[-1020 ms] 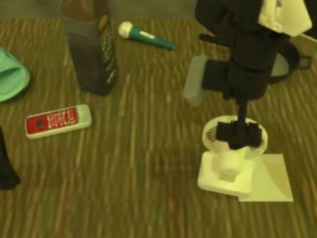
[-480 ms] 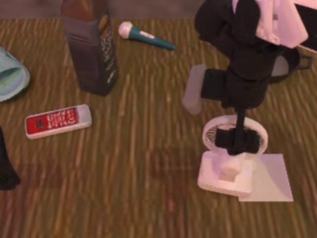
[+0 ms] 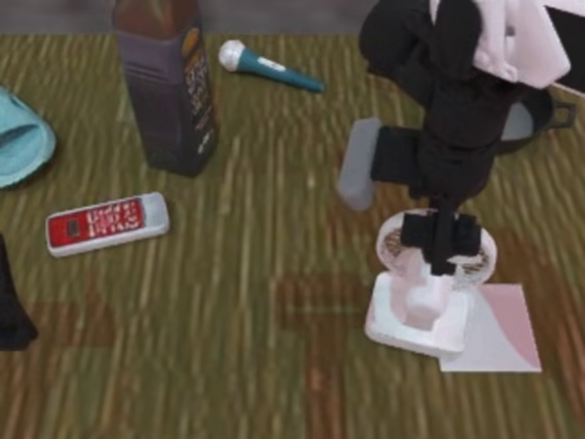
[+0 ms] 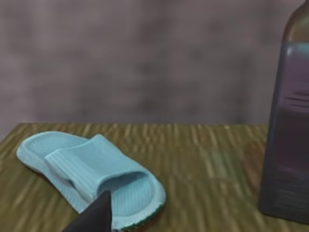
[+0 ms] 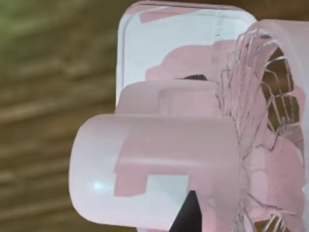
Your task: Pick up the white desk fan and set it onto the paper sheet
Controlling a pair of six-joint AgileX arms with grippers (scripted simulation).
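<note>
The white desk fan (image 3: pixel 418 311) stands upright right of the table's middle, grille facing away from the front edge. Its squarish base overlaps the left edge of the paper sheet (image 3: pixel 501 337); most of the base rests on the wood. My right gripper (image 3: pixel 441 236) is closed on the fan's top. In the right wrist view the hub and grille (image 5: pixel 159 169) fill the frame, with one dark fingertip (image 5: pixel 189 215) beside the hub. My left gripper (image 4: pixel 96 217) is parked at the table's left edge, facing a slipper.
A tall dark bottle (image 3: pixel 169 87) stands at the back left, a red-faced remote (image 3: pixel 108 222) lies in front of it. A teal microphone (image 3: pixel 267 65) lies at the back, a light blue slipper (image 3: pixel 20 137) at the far left. A dark pan (image 3: pixel 537 114) flanks my right arm.
My right gripper has shifted slightly towards the back of the table over the grille. The fan has stayed where it was on the sheet's edge. The left arm is still.
</note>
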